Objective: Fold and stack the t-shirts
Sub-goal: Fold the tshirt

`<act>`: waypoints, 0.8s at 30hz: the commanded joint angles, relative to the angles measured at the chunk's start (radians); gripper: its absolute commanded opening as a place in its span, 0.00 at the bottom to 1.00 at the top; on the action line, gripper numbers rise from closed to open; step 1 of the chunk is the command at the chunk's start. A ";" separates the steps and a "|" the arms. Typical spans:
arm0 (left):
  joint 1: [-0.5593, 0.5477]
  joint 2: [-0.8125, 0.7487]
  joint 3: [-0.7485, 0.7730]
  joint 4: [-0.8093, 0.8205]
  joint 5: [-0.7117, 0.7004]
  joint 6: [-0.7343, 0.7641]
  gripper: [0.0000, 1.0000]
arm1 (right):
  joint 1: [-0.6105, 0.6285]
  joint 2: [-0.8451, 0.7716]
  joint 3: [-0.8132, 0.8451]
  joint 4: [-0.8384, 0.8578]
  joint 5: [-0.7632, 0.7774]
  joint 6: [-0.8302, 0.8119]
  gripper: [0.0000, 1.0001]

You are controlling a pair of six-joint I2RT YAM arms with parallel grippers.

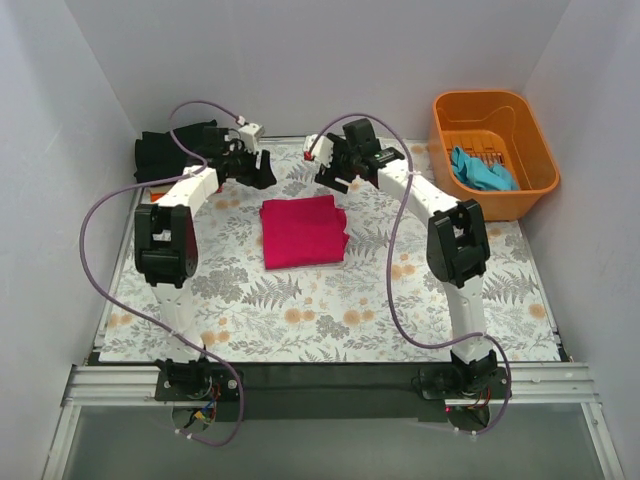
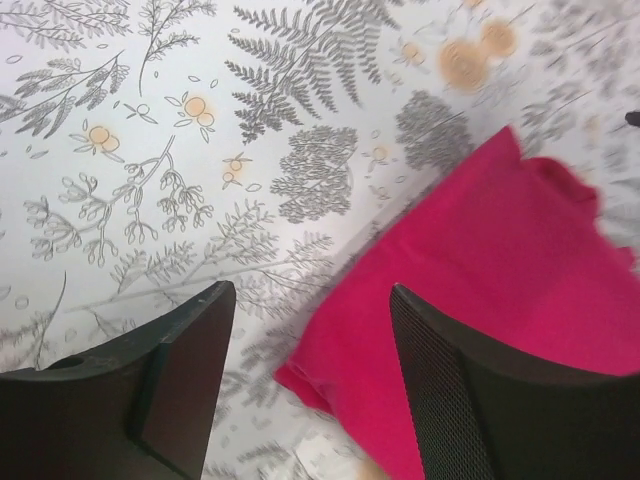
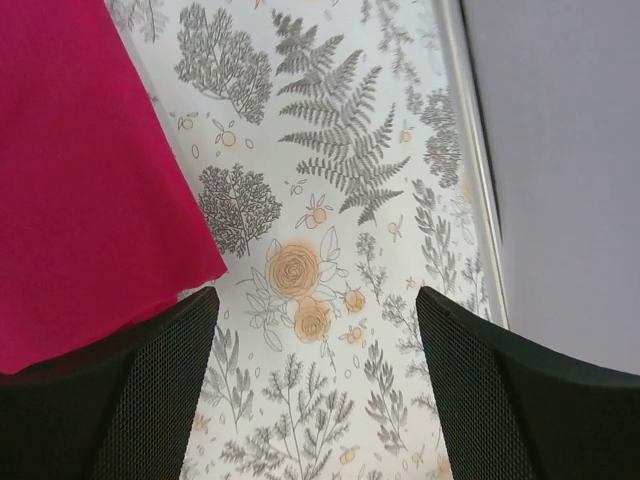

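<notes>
Folded pink shirt (image 1: 302, 231) is seen partly under L gripper (image 2: 310, 297) jaws, beside R gripper (image 3: 317, 297) jaws; both pairs are spread, empty.

The whole table (image 1: 300, 310) is seen from above and behind. Close downward views are taken at each wrist; the magenta t-shirt (image 1: 303, 232) is shared by all three.

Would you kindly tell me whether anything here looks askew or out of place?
Mildly: the folded magenta t-shirt lies slightly askew mid-table, its right edge uneven, and the teal t-shirt sits crumpled, unfolded, in the orange basket.
</notes>
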 commanded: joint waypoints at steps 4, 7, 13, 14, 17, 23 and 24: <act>0.101 -0.286 -0.084 -0.062 0.155 -0.326 0.60 | 0.006 -0.142 0.089 -0.118 -0.064 0.294 0.70; 0.194 -0.427 -0.254 0.015 0.209 -0.428 0.60 | 0.029 -0.108 0.152 -0.177 -0.104 0.397 0.65; 0.326 -0.670 -0.523 0.109 0.135 -0.587 0.60 | 0.162 -0.001 0.259 -0.169 0.044 0.533 0.55; 0.345 -0.687 -0.552 0.110 0.153 -0.623 0.60 | 0.182 0.021 0.285 -0.166 0.069 0.543 0.55; 0.400 -0.740 -0.655 0.151 0.195 -0.672 0.60 | 0.247 0.130 0.367 -0.143 0.135 0.557 0.58; 0.417 -0.771 -0.741 0.167 0.209 -0.680 0.62 | 0.320 0.211 0.346 -0.076 0.227 0.553 0.61; 0.415 -0.767 -0.743 0.159 0.212 -0.674 0.62 | 0.319 0.220 0.335 -0.076 0.236 0.557 0.61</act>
